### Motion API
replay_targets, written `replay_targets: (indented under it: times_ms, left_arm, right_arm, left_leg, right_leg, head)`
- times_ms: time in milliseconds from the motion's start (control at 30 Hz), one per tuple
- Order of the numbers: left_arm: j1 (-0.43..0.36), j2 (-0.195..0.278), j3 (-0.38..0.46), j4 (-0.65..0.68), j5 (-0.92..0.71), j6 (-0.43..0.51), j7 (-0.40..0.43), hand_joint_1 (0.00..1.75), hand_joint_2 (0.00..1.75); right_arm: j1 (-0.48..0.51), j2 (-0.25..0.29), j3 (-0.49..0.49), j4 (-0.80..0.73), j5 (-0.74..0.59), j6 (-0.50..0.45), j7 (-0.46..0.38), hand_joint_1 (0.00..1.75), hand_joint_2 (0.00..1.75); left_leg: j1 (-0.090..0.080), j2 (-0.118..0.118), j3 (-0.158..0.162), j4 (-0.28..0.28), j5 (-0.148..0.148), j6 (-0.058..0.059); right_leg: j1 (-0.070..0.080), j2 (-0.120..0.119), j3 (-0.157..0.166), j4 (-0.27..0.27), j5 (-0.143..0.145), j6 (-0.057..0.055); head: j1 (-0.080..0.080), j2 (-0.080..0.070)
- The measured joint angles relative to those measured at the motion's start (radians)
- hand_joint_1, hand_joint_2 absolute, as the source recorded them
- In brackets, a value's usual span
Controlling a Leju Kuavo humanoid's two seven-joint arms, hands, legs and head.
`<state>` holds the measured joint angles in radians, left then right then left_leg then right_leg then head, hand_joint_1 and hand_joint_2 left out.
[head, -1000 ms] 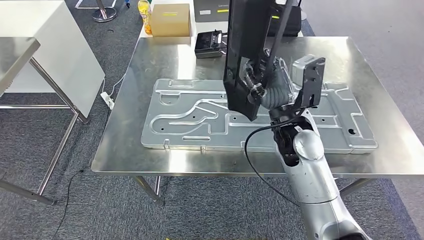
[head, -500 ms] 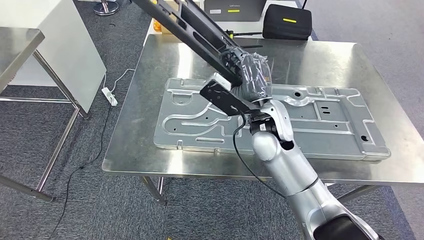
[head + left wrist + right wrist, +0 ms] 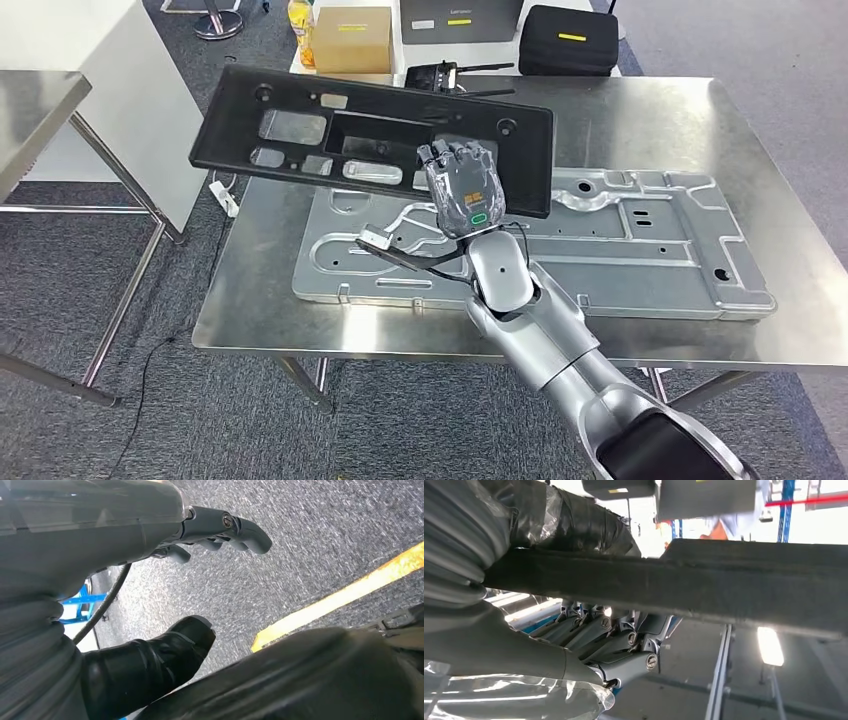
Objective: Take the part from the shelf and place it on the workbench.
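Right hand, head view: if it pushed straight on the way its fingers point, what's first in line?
The right hand already grips the black plastic panel. Its fingers point toward the table's far edge, where the black controller with antennas looks first in line, though depth and height are unclear.

We see the part, a long black plastic panel (image 3: 330,135), held flat-side up above the steel table (image 3: 640,110), tilted a little so its left end overhangs the table's left edge. It is a rectangular frame with several cut-outs: a large rectangular opening near the middle, smaller rounded windows to the left and small round holes near the corners. Our right hand (image 3: 462,185) grips its near long edge towards the right end, fingers over the top face. In the right wrist view the panel's edge (image 3: 704,580) shows as a dark thick bar.
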<state>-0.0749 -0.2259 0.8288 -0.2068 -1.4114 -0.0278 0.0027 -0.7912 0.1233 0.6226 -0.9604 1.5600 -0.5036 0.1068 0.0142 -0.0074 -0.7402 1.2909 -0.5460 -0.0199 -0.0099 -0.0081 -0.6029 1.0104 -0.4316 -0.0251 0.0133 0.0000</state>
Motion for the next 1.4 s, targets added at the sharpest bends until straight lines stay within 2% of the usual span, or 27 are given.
replay_targets:
  times_ms: [33, 100, 167, 267, 333, 367, 433, 467, 500, 533, 567, 600, 667, 700, 767, 833, 900, 967, 1000, 1033, 1067, 1167, 1200, 1267, 1333, 1367, 1400]
  left_arm:
    - [0.0, 0.0, -0.002, 0.0, -0.001, 0.0, 0.0, 0.0, 1.75]
    - [0.0, 0.001, -0.006, 0.0, -0.005, -0.001, -0.001, 0.0, 1.75]
    - [-0.001, 0.001, -0.008, 0.0, -0.008, -0.005, -0.002, 0.0, 1.75]
    - [-0.002, 0.0, -0.01, 0.0, -0.01, -0.013, -0.003, 0.0, 1.75]
    - [-0.002, 0.0, -0.01, 0.0, -0.011, -0.014, -0.003, 0.0, 1.75]
    - [-0.002, 0.0, -0.01, 0.0, -0.011, -0.014, -0.003, 0.0, 1.75]
    - [-0.002, 0.0, -0.01, 0.0, -0.011, -0.014, -0.004, 0.0, 1.75]
    - [-0.002, 0.0, -0.01, 0.0, -0.01, -0.014, -0.005, 0.0, 1.75]
    - [-0.001, 0.0, -0.01, 0.0, -0.01, -0.014, -0.006, 0.0, 1.75]
    - [0.0, 0.0, -0.01, 0.0, -0.008, -0.014, -0.007, 0.0, 1.75]
    - [0.0, 0.0, -0.01, 0.0, -0.007, -0.014, -0.009, 0.0, 1.75]
    - [0.0, 0.0, -0.01, 0.0, -0.006, -0.014, -0.01, 0.0, 1.75]
    - [0.001, 0.0, -0.01, 0.0, -0.003, -0.014, -0.013, 0.0, 1.75]
    - [0.001, 0.0, -0.01, 0.001, -0.002, -0.014, -0.015, 0.0, 1.75]
    - [0.001, 0.001, -0.01, 0.001, 0.0, -0.014, -0.018, 0.0, 1.75]
    - [0.001, 0.002, -0.009, 0.0, 0.001, -0.014, -0.02, 0.0, 1.75]
    - [0.001, 0.005, -0.008, 0.0, 0.002, -0.013, -0.021, 0.0, 1.75]
    - [0.002, 0.008, -0.008, 0.0, 0.003, -0.013, -0.021, 0.0, 1.75]
    - [0.003, 0.009, -0.007, 0.0, 0.003, -0.013, -0.022, 0.0, 1.75]
    - [0.005, 0.01, -0.007, 0.0, 0.003, -0.013, -0.024, 0.0, 1.75]
    - [0.007, 0.012, -0.007, 0.0, 0.004, -0.013, -0.027, 0.0, 1.75]
    - [0.01, 0.015, -0.006, 0.001, 0.004, -0.014, -0.046, 0.0, 1.75]
    - [0.01, 0.016, -0.006, 0.001, 0.004, -0.014, -0.053, 0.0, 1.75]
    - [0.011, 0.016, -0.006, 0.001, 0.003, -0.014, -0.061, 0.0, 1.75]
    - [0.012, 0.017, -0.006, 0.001, 0.003, -0.014, -0.063, 0.0, 1.75]
    - [0.012, 0.017, -0.006, 0.001, 0.003, -0.014, -0.063, 0.0, 1.75]
    - [0.011, 0.017, -0.006, 0.001, 0.003, -0.013, -0.063, 0.0, 1.31]
  right_arm:
    - [0.0, 0.001, 0.003, 0.018, 0.003, -0.001, 0.007, 1.75, 1.75]
    - [-0.004, 0.002, 0.019, 0.05, 0.006, -0.003, 0.035, 1.75, 1.75]
    - [-0.012, 0.001, 0.046, 0.086, 0.007, -0.007, 0.064, 1.75, 1.75]
    - [-0.02, -0.001, 0.084, 0.157, 0.007, -0.018, 0.09, 1.75, 1.75]
    - [-0.022, -0.004, 0.1, 0.198, 0.007, -0.023, 0.096, 1.75, 1.75]
    - [-0.023, -0.006, 0.104, 0.216, 0.007, -0.023, 0.098, 1.75, 1.75]
    - [-0.024, -0.01, 0.107, 0.252, 0.007, -0.023, 0.1, 1.75, 1.75]
    - [-0.024, -0.013, 0.107, 0.271, 0.007, -0.022, 0.1, 1.75, 1.75]
    - [-0.023, -0.016, 0.105, 0.289, 0.007, -0.021, 0.1, 1.75, 1.75]
    - [-0.023, -0.02, 0.101, 0.307, 0.006, -0.021, 0.1, 1.75, 1.75]
    - [-0.023, -0.023, 0.094, 0.323, 0.005, -0.02, 0.1, 1.75, 1.75]
    - [-0.024, -0.025, 0.085, 0.336, 0.004, -0.02, 0.1, 1.75, 1.75]
    - [-0.027, -0.029, 0.068, 0.357, 0.003, -0.02, 0.1, 1.75, 1.75]
    - [-0.029, -0.03, 0.061, 0.366, 0.003, -0.02, 0.099, 1.75, 1.75]
    - [-0.03, -0.033, 0.049, 0.386, 0.003, -0.019, 0.098, 1.75, 1.75]
    - [-0.03, -0.035, 0.037, 0.402, 0.001, -0.017, 0.095, 1.75, 1.75]
    - [-0.031, -0.035, 0.027, 0.414, -0.001, -0.014, 0.091, 1.75, 1.75]
    - [-0.03, -0.035, 0.02, 0.426, -0.003, -0.009, 0.088, 1.75, 1.75]
    - [-0.029, -0.035, 0.017, 0.432, -0.004, -0.006, 0.087, 1.75, 1.75]
    - [-0.028, -0.035, 0.014, 0.438, -0.007, 0.0, 0.086, 1.75, 1.75]
    - [-0.027, -0.035, 0.011, 0.443, -0.011, 0.007, 0.083, 1.75, 1.75]
    - [-0.028, -0.035, -0.008, 0.454, -0.026, 0.027, 0.071, 1.75, 1.75]
    - [-0.029, -0.035, -0.017, 0.457, -0.03, 0.032, 0.067, 1.75, 1.75]
    - [-0.029, -0.036, -0.034, 0.463, -0.036, 0.037, 0.064, 1.75, 1.75]
    - [-0.029, -0.037, -0.048, 0.467, -0.037, 0.037, 0.063, 0.87, 0.87]
    - [-0.03, -0.037, -0.053, 0.469, -0.037, 0.037, 0.063, 0.44, 0.44]
    - [-0.03, -0.038, -0.058, 0.47, -0.037, 0.038, 0.063, 0.0, 0.0]
  left_leg:
    - [0.002, 0.001, 0.014, -0.033, 0.028, -0.003]
    - [0.006, 0.002, 0.074, -0.159, 0.09, -0.005]
    - [0.006, 0.001, 0.115, -0.241, 0.112, 0.004]
    - [0.003, -0.001, 0.12, -0.253, 0.111, 0.027]
    - [0.003, -0.001, 0.122, -0.257, 0.114, 0.04]
    - [0.004, 0.0, 0.122, -0.259, 0.116, 0.046]
    - [0.003, 0.0, 0.122, -0.259, 0.115, 0.052]
    - [0.001, 0.0, 0.122, -0.259, 0.114, 0.053]
    - [-0.001, -0.001, 0.122, -0.259, 0.114, 0.054]
    - [-0.003, -0.002, 0.123, -0.259, 0.113, 0.055]
    - [-0.005, -0.004, 0.124, -0.259, 0.113, 0.055]
    - [-0.007, -0.005, 0.126, -0.259, 0.113, 0.054]
    - [-0.01, -0.005, 0.126, -0.259, 0.112, 0.051]
    - [-0.011, -0.004, 0.126, -0.26, 0.112, 0.048]
    - [-0.01, -0.003, 0.126, -0.263, 0.113, 0.039]
    - [-0.011, -0.001, 0.125, -0.256, 0.104, 0.028]
    - [-0.011, 0.0, 0.096, -0.189, 0.06, 0.018]
    - [-0.009, 0.001, 0.036, -0.058, -0.003, 0.01]
    - [-0.008, 0.001, 0.011, -0.006, -0.019, 0.006]
    - [-0.006, 0.001, -0.001, 0.016, -0.018, 0.003]
    - [-0.004, 0.001, 0.009, -0.005, 0.004, 0.001]
    - [0.002, 0.001, 0.102, -0.193, 0.09, 0.0]
    - [0.002, 0.0, 0.121, -0.232, 0.099, 0.006]
    - [-0.002, -0.001, 0.129, -0.249, 0.098, 0.021]
    - [-0.002, 0.001, 0.131, -0.253, 0.101, 0.035]
    - [0.0, 0.002, 0.132, -0.256, 0.104, 0.041]
    - [0.001, 0.003, 0.133, -0.258, 0.105, 0.046]
  right_leg:
    - [-0.001, 0.0, 0.0, 0.003, -0.002, 0.002]
    - [-0.004, 0.002, -0.001, 0.014, -0.01, 0.011]
    - [0.0, 0.004, -0.005, 0.025, -0.017, 0.021]
    - [0.002, 0.006, -0.006, 0.026, -0.019, 0.035]
    - [-0.002, 0.006, -0.018, 0.054, -0.039, 0.044]
    - [-0.003, 0.006, -0.037, 0.095, -0.063, 0.048]
    - [-0.003, 0.006, -0.096, 0.218, -0.121, 0.051]
    - [-0.003, 0.007, -0.125, 0.276, -0.14, 0.052]
    - [-0.003, 0.007, -0.143, 0.307, -0.143, 0.051]
    - [-0.002, 0.007, -0.144, 0.303, -0.13, 0.048]
    - [-0.001, 0.007, -0.126, 0.261, -0.1, 0.042]
    - [0.002, 0.007, -0.093, 0.191, -0.062, 0.035]
    - [0.011, 0.006, -0.036, 0.067, -0.016, 0.019]
    - [0.015, 0.006, -0.022, 0.035, -0.008, 0.015]
    - [0.02, 0.005, -0.019, 0.023, -0.008, 0.011]
    - [0.014, 0.003, -0.011, 0.012, -0.003, 0.006]
    - [0.006, -0.002, -0.004, 0.001, 0.001, 0.001]
    - [0.007, -0.007, -0.003, 0.002, 0.0, -0.003]
    - [0.006, -0.009, -0.003, 0.003, -0.001, -0.004]
    - [0.006, -0.011, -0.003, 0.004, -0.002, -0.004]
    - [0.005, -0.011, -0.003, 0.007, -0.004, -0.002]
    - [0.002, -0.01, -0.006, 0.025, -0.015, 0.011]
    - [0.003, -0.009, -0.009, 0.031, -0.018, 0.016]
    - [0.007, -0.007, -0.012, 0.034, -0.019, 0.027]
    - [0.004, -0.005, -0.014, 0.038, -0.023, 0.036]
    - [0.003, -0.003, -0.022, 0.056, -0.036, 0.04]
    - [0.001, -0.002, -0.039, 0.094, -0.059, 0.045]
  head:
    - [0.0, 0.0]
    - [0.0, 0.0]
    - [0.0, 0.0]
    - [0.001, 0.0]
    - [0.001, 0.0]
    - [0.001, 0.0]
    - [0.001, 0.0]
    - [0.001, 0.0]
    - [0.001, 0.0]
    - [0.001, 0.0]
    - [0.001, 0.0]
    - [0.001, 0.0]
    - [0.001, 0.0]
    - [0.001, 0.0]
    - [0.001, 0.0]
    - [0.001, 0.0]
    - [0.0, 0.0]
    - [0.0, 0.0]
    - [0.0, 0.0]
    - [0.0, 0.0]
    - [0.0, 0.0]
    - [-0.001, 0.0]
    - [0.0, 0.0]
    - [0.0, 0.0]
    - [0.001, 0.0]
    - [0.001, 0.0]
    - [0.001, 0.0]
